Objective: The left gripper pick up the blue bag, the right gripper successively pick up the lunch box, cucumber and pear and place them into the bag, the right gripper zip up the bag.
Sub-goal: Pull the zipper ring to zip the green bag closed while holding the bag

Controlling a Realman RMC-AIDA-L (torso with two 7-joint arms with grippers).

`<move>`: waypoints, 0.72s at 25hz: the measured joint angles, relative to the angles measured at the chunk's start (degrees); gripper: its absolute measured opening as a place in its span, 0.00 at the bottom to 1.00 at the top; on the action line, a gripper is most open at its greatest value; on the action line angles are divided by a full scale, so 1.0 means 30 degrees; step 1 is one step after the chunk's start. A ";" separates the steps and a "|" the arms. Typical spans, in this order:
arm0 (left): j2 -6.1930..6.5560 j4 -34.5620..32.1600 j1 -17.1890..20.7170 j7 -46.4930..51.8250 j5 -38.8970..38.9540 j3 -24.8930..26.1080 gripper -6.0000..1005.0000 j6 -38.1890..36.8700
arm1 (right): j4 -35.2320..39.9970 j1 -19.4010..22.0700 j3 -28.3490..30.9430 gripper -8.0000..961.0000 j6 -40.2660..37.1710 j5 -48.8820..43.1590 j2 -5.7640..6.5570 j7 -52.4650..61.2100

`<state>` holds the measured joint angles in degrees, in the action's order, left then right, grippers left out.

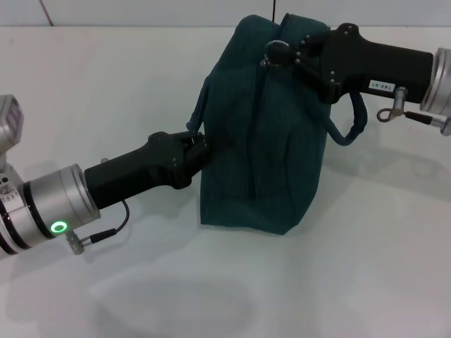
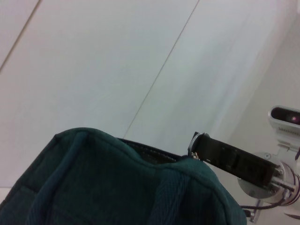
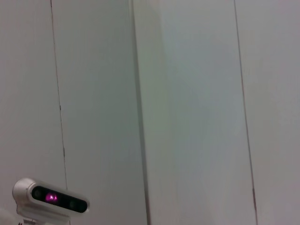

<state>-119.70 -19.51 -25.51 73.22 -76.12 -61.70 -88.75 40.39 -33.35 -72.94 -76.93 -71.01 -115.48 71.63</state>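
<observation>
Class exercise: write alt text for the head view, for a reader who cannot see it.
A blue bag stands on a white table, the left end effector at its side and the right end effector at its zipped top. No food is visible.

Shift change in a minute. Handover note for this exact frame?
Left end effector: at the blue bag's side, by its handle; a grip looks likely but isn't confirmed.
Right end effector: at the bag's top, on the zipper's metal ring pull.
Bag stands upright on the white table.
Lunch box, cucumber and pear are not visible, presumably packed.
Done: loading, apparently.
Left: finish or confirm the zip; how far it is shut is not clear.
</observation>
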 joint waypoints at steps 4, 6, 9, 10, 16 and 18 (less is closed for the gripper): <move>-0.0001 0.0013 0.0001 -0.0053 0.0138 0.0000 0.07 -0.0006 | -0.0147 -0.0116 -0.0028 0.03 -0.0009 0.0000 0.0000 0.0001; -0.0003 0.0018 0.0005 -0.0056 0.0142 0.0000 0.07 -0.0007 | -0.0157 -0.0122 -0.0043 0.03 -0.0015 0.0000 -0.0012 0.0000; -0.0001 0.0058 0.0007 -0.0061 0.0150 0.0000 0.08 -0.0008 | -0.0175 -0.0130 -0.0097 0.03 -0.0035 0.0000 -0.0015 0.0002; -0.0001 0.0067 0.0007 -0.0061 0.0150 0.0000 0.08 -0.0007 | -0.0187 -0.0147 -0.0133 0.03 -0.0047 0.0000 -0.0003 0.0014; -0.0002 0.0084 0.0007 -0.0063 0.0154 0.0000 0.08 -0.0007 | -0.0450 -0.0280 -0.0198 0.04 -0.0074 -0.0046 -0.0019 0.0089; -0.0001 0.0088 0.0007 -0.0063 0.0155 0.0001 0.08 -0.0007 | -0.0598 -0.0334 -0.0207 0.05 -0.0074 -0.0059 -0.0023 0.0156</move>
<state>-119.71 -19.25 -25.49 73.04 -75.66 -61.69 -88.77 38.60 -34.35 -73.56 -77.16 -71.19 -115.55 72.10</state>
